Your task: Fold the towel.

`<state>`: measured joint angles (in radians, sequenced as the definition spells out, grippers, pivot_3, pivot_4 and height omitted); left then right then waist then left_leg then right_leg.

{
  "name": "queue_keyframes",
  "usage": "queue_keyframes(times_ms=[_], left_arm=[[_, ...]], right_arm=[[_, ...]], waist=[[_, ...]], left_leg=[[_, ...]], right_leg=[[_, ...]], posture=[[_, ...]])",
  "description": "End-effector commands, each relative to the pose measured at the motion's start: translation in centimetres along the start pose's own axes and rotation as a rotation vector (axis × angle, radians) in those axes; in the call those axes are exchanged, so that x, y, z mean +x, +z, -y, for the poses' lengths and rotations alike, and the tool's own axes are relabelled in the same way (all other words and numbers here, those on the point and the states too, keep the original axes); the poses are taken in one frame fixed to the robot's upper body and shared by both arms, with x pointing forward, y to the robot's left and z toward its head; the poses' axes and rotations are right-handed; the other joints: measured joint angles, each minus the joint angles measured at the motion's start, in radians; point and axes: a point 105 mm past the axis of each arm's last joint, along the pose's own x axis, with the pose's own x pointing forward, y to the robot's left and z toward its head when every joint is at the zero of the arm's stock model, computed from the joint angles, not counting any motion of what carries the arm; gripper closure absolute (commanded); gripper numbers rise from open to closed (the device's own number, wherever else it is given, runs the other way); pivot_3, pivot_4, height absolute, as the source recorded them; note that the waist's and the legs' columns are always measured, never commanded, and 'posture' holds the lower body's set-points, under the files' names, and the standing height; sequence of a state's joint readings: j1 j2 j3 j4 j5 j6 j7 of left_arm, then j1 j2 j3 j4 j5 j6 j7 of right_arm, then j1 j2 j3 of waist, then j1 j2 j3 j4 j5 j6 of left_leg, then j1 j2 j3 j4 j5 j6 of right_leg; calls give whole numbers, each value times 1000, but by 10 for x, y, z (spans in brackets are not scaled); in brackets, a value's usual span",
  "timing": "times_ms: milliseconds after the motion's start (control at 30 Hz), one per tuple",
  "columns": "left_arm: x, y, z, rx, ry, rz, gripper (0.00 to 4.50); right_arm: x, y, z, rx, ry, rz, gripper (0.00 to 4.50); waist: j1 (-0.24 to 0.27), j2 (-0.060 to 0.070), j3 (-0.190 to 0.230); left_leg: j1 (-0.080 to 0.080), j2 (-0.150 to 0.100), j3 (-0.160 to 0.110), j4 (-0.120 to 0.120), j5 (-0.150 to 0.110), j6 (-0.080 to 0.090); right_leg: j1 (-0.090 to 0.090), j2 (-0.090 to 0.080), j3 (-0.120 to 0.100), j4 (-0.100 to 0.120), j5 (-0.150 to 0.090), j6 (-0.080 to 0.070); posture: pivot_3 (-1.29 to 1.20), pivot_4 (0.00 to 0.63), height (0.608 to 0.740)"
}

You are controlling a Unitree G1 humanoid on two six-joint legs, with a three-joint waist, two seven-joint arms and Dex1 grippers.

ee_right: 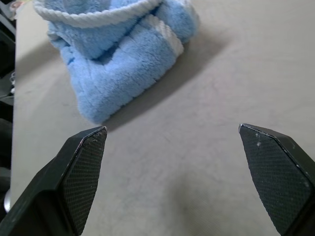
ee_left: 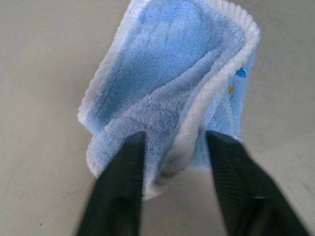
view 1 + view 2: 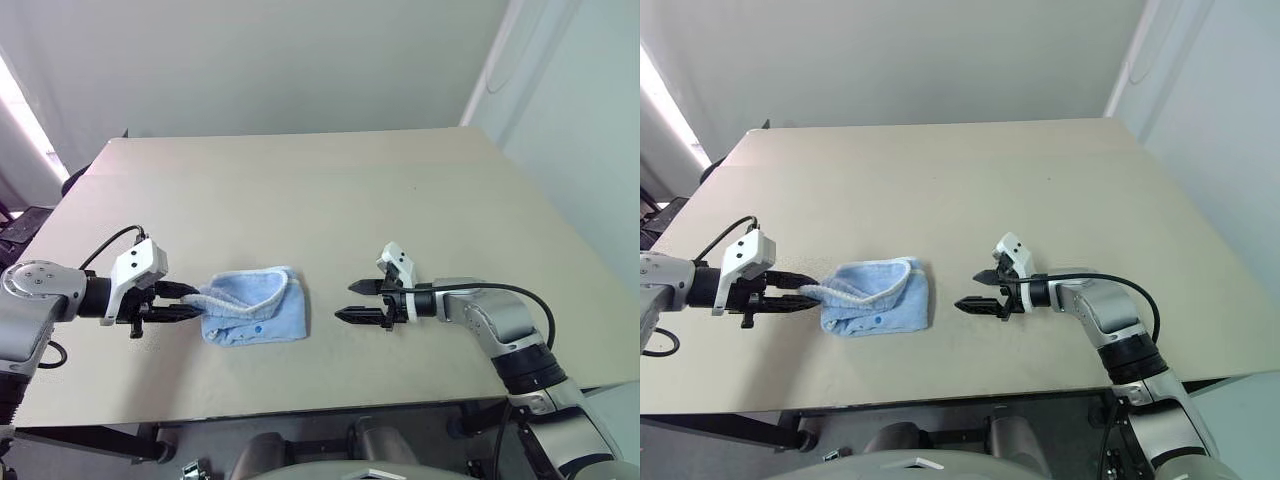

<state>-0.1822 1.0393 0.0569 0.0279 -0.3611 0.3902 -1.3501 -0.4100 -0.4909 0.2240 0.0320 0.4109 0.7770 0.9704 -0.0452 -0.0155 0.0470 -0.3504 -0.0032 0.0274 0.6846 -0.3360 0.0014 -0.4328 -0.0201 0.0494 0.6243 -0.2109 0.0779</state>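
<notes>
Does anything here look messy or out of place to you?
Only the towel: it lies bunched on the table, one white-edged flap lifted and curled over rather than lying flat. The left gripper has that raised edge between its fingers. The right gripper waits open beside it.

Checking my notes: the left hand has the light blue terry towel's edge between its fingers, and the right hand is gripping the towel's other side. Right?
Not quite. The right hand is open and apart from the light blue terry towel, with bare table between them, as the right wrist view shows. The left hand does have the edge between its fingers.
</notes>
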Motion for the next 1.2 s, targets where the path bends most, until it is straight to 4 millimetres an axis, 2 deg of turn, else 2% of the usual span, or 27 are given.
queue_keyframes(times_ms=[33,67,100,200,267,567,933,1100,1200], left_arm=[[-5,8,-3,38,-10,8,4029],[-4,10,-2,53,-22,24,4419],[-4,14,-2,69,-38,38,4467],[-4,27,-2,197,-64,80,4467],[1,25,-2,302,-83,23,4467],[36,36,-13,536,-110,8,4467],[76,85,-37,662,-50,196,4467],[94,82,-34,659,-78,213,4467],[102,67,-27,632,-151,161,4467]], right_arm=[[-2,12,1,-36,-10,36,0],[-2,12,2,-37,-12,37,0],[-2,12,2,-37,-16,42,0],[-2,12,2,-38,-19,44,0],[-2,11,2,-39,-20,42,0],[-1,9,0,-45,-20,43,0],[-2,9,-6,-52,-6,47,0],[-1,7,-10,-56,-3,45,0],[-1,7,-10,-58,-5,42,0]], waist=[[1,0,0],[1,0,0],[1,0,0],[2,0,0],[2,0,0],[3,0,0],[3,-1,0],[1,-1,0],[2,-1,-1]], left_leg=[[1,0,0,0,0,0],[1,0,0,0,0,0],[1,0,0,0,0,0],[2,0,0,0,0,0],[2,0,0,1,0,0],[3,0,1,1,0,0],[7,-1,1,1,0,0],[8,0,1,1,0,0],[9,0,1,1,0,0]], right_leg=[[0,0,0,1,0,0],[0,0,0,1,0,0],[0,0,0,2,0,0],[0,0,0,3,-1,-1],[0,0,0,3,-1,-1],[2,1,1,4,0,0],[6,2,2,4,0,0],[6,2,3,4,0,0],[6,3,3,5,0,0]], posture=[[0,0,740],[0,0,740],[0,0,740],[0,0,740],[0,0,740],[0,0,740],[0,0,740],[0,0,740],[0,0,740]])
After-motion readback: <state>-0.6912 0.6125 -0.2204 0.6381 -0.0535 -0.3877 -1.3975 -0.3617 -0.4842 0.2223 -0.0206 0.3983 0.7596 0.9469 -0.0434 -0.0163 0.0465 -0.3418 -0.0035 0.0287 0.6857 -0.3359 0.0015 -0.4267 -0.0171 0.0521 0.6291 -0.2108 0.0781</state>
